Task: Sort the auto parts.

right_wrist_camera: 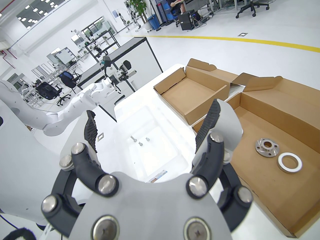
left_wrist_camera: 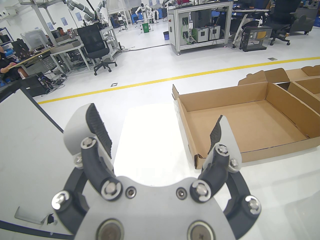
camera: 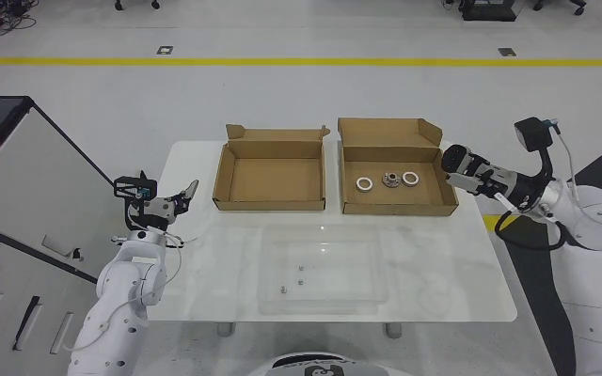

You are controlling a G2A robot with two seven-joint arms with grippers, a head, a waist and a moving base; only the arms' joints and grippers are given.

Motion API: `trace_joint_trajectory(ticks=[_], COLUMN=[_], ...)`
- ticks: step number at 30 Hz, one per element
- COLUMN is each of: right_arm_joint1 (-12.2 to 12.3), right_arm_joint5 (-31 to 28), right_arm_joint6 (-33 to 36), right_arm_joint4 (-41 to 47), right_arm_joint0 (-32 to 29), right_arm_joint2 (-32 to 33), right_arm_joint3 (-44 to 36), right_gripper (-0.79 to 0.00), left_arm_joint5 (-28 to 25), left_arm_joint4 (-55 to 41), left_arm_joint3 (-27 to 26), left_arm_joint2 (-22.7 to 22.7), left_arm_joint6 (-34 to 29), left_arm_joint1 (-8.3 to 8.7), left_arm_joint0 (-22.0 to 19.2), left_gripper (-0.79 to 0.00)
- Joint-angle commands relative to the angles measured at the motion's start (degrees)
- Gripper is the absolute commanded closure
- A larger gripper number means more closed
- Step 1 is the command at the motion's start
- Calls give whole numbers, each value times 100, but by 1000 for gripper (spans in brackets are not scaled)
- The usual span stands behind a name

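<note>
Now left pincer (left_wrist_camera: 156, 112), right pincer (right_wrist_camera: 153, 106) agape, empty; flange (right_wrist_camera: 266, 147) in cardboard box (right_wrist_camera: 250, 181).

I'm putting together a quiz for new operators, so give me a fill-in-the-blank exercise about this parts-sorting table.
1. The cardboard box beside the right gripper holds ___ metal parts.
2. The flanged hub lies ___ the two rings.
3. The small bolts lie in the clear plastic ___.
4. The left gripper and right gripper both hold their fingers ___.
Missing words: three; between; tray; open.
</note>
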Motion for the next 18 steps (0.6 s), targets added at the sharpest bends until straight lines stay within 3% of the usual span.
trace_joint_trajectory(ticks=[1, 10, 18], right_arm_joint1=[0, 0, 0], right_arm_joint5=[0, 0, 0], right_arm_joint6=[0, 0, 0], right_arm_joint4=[1, 1, 1], right_arm_joint0=[0, 0, 0], right_arm_joint2=[0, 0, 0], right_arm_joint3=[0, 0, 0], right_gripper=[-785, -785, -785], left_arm_joint5=[0, 3, -492], left_arm_joint4=[0, 62, 708], left_arm_joint3=[0, -12, -1078], left_arm_joint2=[0, -1, 383], left_arm_joint6=[0, -31, -1761], left_arm_joint1=[0, 3, 22], left_arm_joint0=[0, -4, -183], left_gripper=[-785, -785, -785])
